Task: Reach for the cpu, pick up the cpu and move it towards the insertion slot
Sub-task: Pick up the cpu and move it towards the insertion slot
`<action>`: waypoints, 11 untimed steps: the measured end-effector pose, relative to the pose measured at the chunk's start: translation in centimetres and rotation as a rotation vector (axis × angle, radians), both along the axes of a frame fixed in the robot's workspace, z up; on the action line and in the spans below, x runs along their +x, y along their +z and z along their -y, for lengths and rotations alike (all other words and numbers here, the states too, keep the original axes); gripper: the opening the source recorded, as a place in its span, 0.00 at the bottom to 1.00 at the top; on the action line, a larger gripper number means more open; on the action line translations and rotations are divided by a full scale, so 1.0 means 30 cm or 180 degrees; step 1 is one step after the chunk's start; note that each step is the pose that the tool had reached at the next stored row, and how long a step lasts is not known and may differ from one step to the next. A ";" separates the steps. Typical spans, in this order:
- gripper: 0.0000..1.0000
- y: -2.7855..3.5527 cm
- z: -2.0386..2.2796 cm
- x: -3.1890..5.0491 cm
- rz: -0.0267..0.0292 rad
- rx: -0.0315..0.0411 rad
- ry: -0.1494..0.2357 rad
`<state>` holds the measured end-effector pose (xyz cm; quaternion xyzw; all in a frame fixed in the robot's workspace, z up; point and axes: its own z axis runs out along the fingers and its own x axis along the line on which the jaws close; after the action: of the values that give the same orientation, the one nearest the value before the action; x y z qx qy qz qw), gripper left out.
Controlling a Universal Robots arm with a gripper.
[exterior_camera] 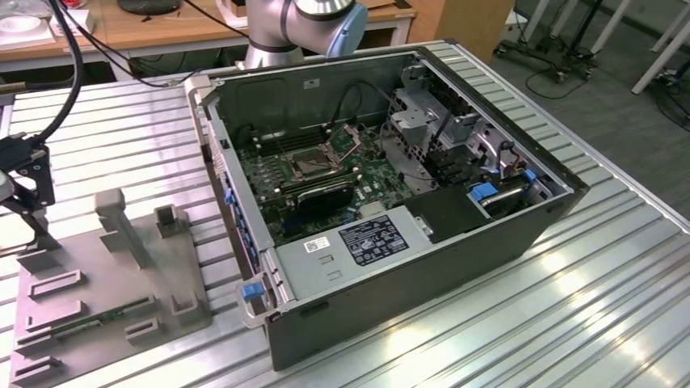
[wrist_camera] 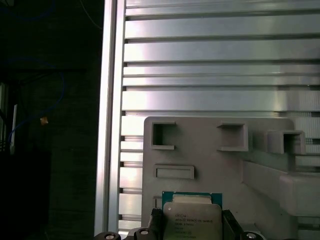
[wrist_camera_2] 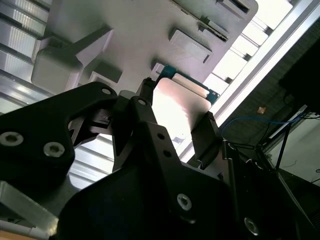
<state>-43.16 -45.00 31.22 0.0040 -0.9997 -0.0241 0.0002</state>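
- A ribbed aluminium table (exterior_camera: 561, 307) carried the whole set-up.
- In the second wrist view the gripper (wrist_camera_2: 177, 107) had its two black fingers (wrist_camera_2: 204, 134) set against opposite edges of the cpu (wrist_camera_2: 182, 100), pinching it.
- The cpu sat low over the grey plastic tray (exterior_camera: 161, 263), near one of its edges. Whether it had cleared the tray could not be told.
- A green memory stick (exterior_camera: 103, 317) lay on the same tray.
- Just beside the tray, toward the exterior view's right, stood an open computer case (exterior_camera: 431, 283).
- Inside it, on the green motherboard (exterior_camera: 270, 182), the insertion slot (exterior_camera: 310, 166) lay well apart from the gripper.
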 end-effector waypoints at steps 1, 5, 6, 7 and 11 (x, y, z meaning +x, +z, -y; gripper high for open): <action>0.55 0.000 0.000 0.000 0.0000 0.0000 0.0000; 0.55 0.007 0.000 0.000 0.0000 0.0000 0.0000; 0.55 0.011 0.000 0.000 0.0000 0.0001 0.0000; 0.55 0.018 0.000 0.000 -0.0001 0.0000 0.0000; 0.55 0.046 0.000 0.000 0.0000 0.0001 0.0000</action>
<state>-43.16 -45.00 32.59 0.0040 -0.9997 -0.0244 0.0002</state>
